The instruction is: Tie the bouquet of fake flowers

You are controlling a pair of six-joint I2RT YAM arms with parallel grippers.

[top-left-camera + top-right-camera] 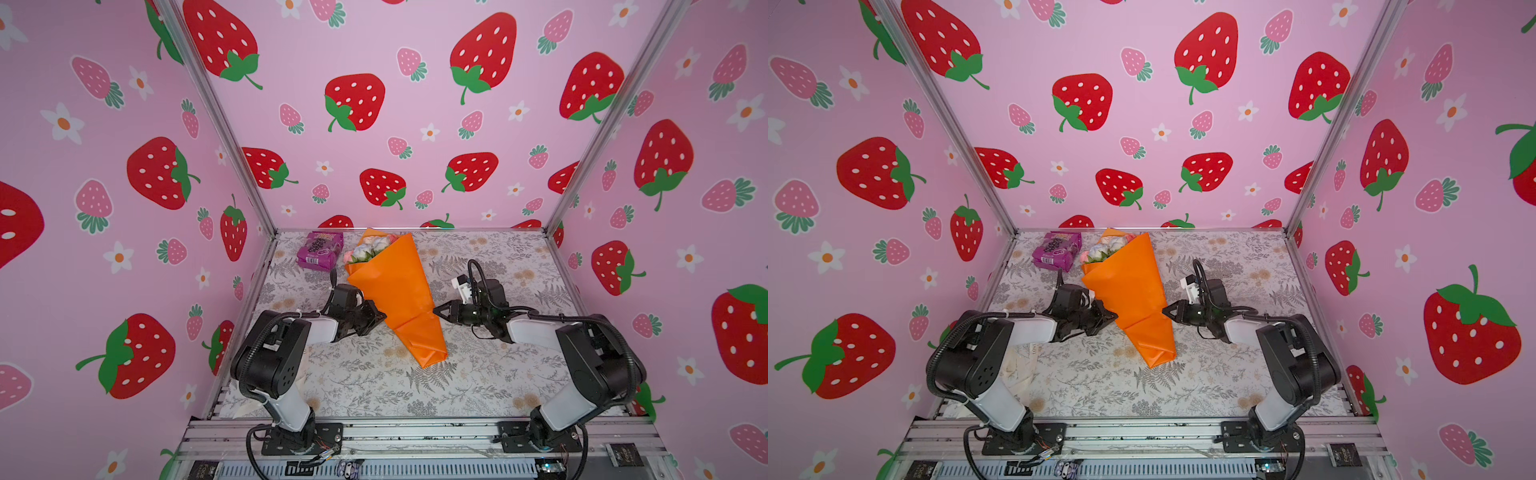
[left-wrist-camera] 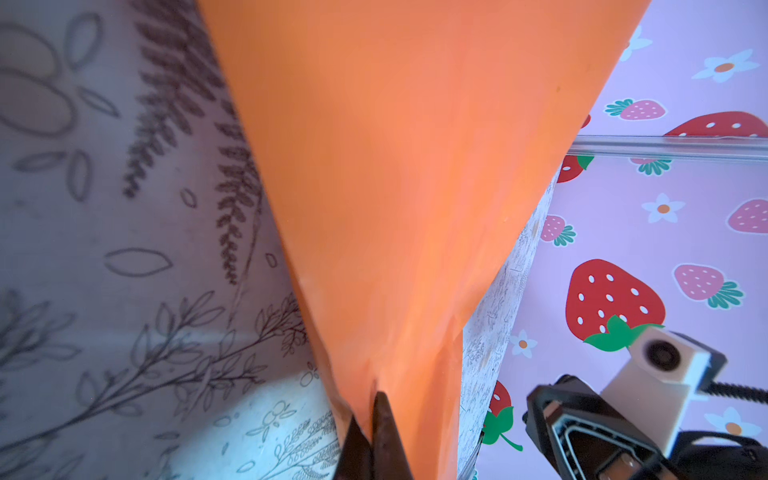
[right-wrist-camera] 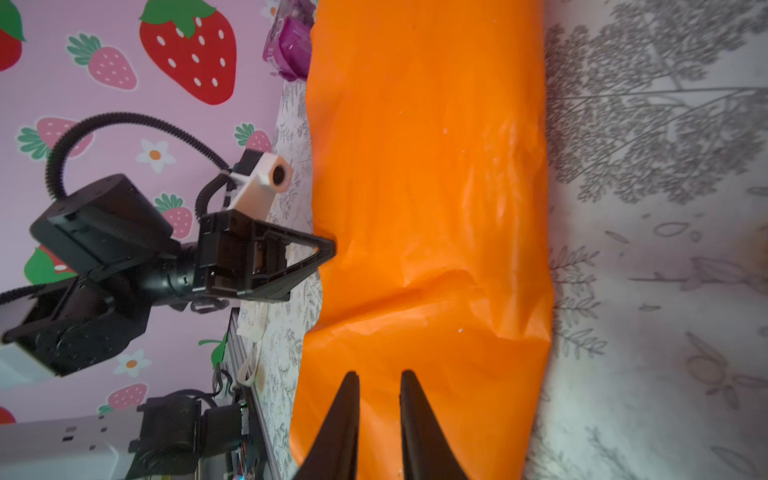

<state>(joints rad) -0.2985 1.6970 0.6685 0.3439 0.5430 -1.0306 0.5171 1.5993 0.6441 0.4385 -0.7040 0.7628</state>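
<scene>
The left gripper [image 1: 382, 319] is pinched shut on the orange paper [image 2: 395, 208] at the 9 o'clock edge of the bouquet [image 1: 395, 286]. It lies on the table [image 1: 478, 374], flower heads toward 11 o'clock, tip toward 5 o'clock. The right gripper [image 1: 435, 311], jaws narrowly parted and empty, sits at its 3 o'clock edge. Both arms look equally near.

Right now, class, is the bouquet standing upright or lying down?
Lying down: the bouquet stretches lengthwise across the table, flower heads toward the back wall, narrow wrapped end toward the front.
</scene>
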